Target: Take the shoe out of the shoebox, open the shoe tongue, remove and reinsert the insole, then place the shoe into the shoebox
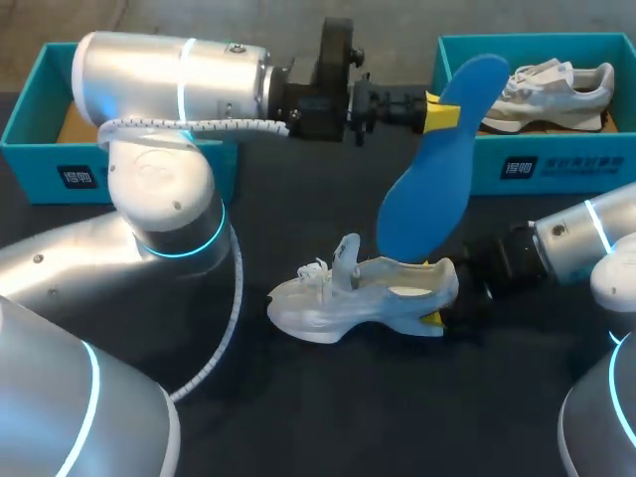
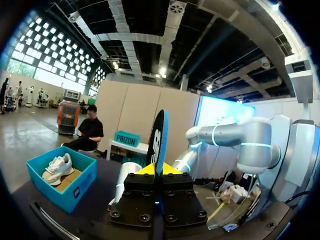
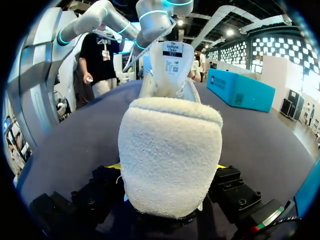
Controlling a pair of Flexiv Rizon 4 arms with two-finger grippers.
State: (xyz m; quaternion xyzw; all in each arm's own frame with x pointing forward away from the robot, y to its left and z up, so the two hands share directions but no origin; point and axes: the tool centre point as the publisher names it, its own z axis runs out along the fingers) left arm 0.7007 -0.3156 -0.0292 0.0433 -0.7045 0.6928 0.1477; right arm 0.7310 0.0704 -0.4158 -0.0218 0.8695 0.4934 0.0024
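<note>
The left gripper (image 1: 442, 114) pinches the blue insole (image 1: 422, 189) high above the shoe (image 1: 358, 293). The insole's long axis slants steeply down, and its lower end is clear of the shoe. The right gripper (image 3: 169, 170) seems clamped on the shoe's heel, though the heel mostly hides its fingers.

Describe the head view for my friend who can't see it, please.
The left gripper holds a blue insole upright, its lower end clear of a white shoe that the right gripper grips by the heel on the black table. Behind stand two teal shoeboxes; the right one holds another shoe.
</note>
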